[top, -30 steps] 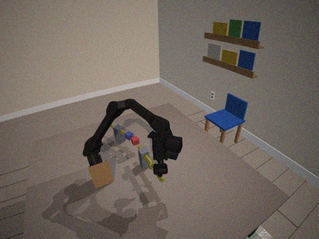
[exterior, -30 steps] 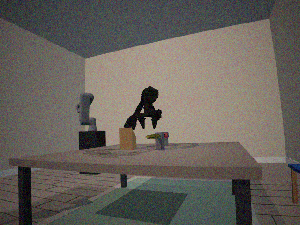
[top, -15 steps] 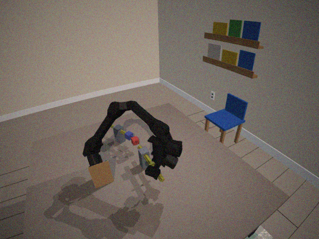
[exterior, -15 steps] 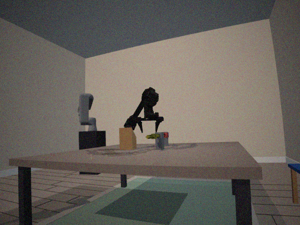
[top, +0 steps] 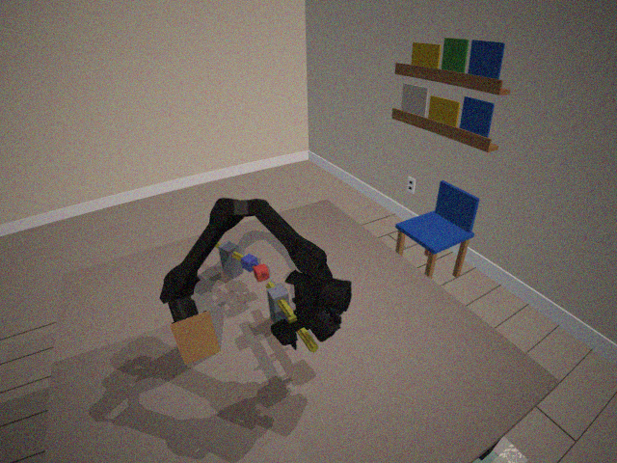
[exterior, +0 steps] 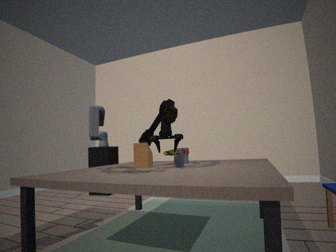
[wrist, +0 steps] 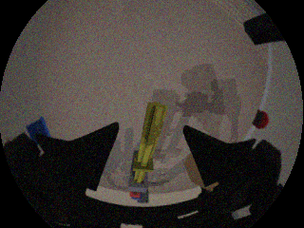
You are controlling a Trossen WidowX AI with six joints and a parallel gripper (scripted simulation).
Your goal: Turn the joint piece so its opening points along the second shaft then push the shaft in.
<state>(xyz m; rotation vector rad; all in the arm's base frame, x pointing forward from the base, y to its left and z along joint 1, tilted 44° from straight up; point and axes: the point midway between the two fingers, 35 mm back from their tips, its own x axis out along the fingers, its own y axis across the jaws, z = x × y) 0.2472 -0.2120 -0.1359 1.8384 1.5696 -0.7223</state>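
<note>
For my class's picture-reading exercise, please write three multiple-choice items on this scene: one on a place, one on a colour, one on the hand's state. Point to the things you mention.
1. Where is the red joint piece?
A) On a wall shelf
B) Between the two grey blocks
C) On the blue chair

2. What colour is the shaft that reaches between the hand's fingers?
A) Yellow
B) Green
C) White

3. How does the hand stand?
A) Shut on the red piece
B) Shut on nothing
C) Open

Key:
1 B: the top view shows the red joint piece (top: pixel 261 272) between the two grey blocks (top: pixel 277 294).
2 A: the wrist view shows the yellow shaft (top: pixel 308 340) (wrist: pixel 153 125) running between the fingers.
3 C: the hand (exterior: pixel 167 151) (wrist: pixel 152 127) has its fingers wide apart, with a gap on both sides of the shaft.
</note>
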